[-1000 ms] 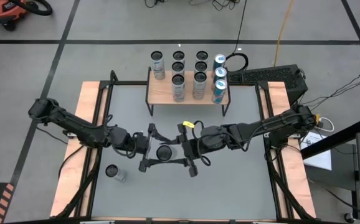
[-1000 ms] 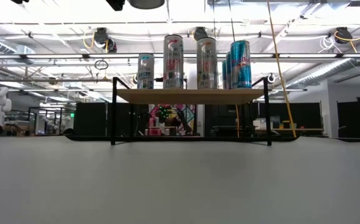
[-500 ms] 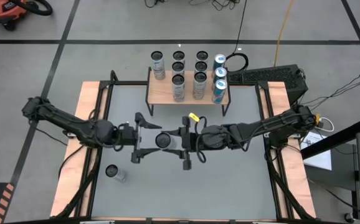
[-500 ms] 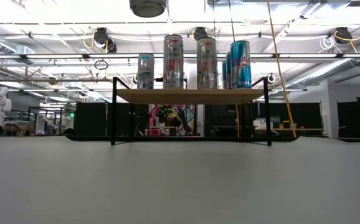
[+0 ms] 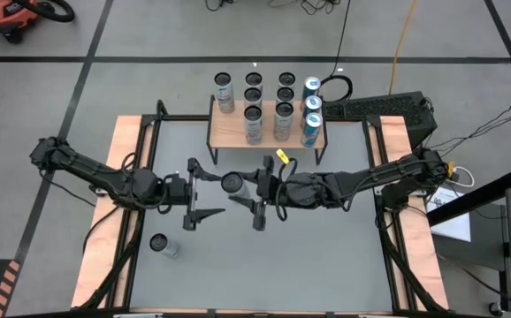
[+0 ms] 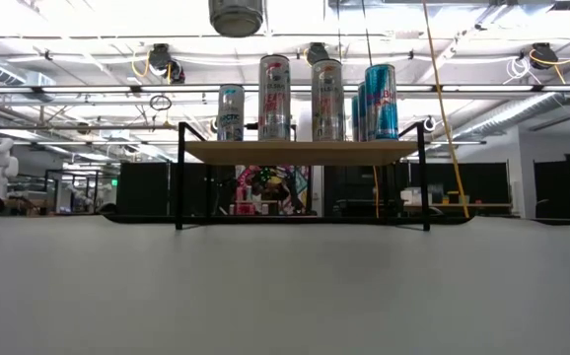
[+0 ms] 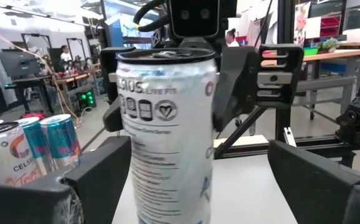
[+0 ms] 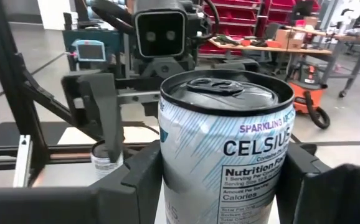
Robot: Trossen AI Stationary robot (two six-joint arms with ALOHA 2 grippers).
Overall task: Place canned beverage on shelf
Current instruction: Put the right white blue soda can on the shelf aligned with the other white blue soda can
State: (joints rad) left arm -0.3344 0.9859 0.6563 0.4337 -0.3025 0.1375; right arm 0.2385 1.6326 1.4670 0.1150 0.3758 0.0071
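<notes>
A white-and-blue beverage can (image 5: 232, 183) hangs upright above the middle of the table, with my right gripper (image 5: 240, 189) shut on it. Seen from below in the low view, the can (image 6: 237, 15) is high above the tabletop. My left gripper (image 5: 209, 193) stands open just left of the can, its fingers (image 7: 105, 180) short of it and on either side. The shelf (image 5: 234, 131) stands at the table's far edge, its plank top (image 6: 300, 151) carrying several upright cans. My right gripper pinches the can's side wall (image 8: 174, 168), below its top rim, between its two fingers (image 8: 139, 180). The fingers come in level from the table's right. The can stands upright in the hold, lifted clear of the table.
One more can (image 5: 163, 245) stands on the table near the front left, also seen past the held can (image 8: 108, 158). Wooden rails (image 5: 130, 150) run along the table's left and right sides. A black case (image 5: 388, 108) lies behind the far right corner.
My right gripper has swung the can toward the table's far edge, nearer the shelf, turning at the wrist; the can stays upright. My left gripper has drawn back toward the table's left and a little up, staying open.
</notes>
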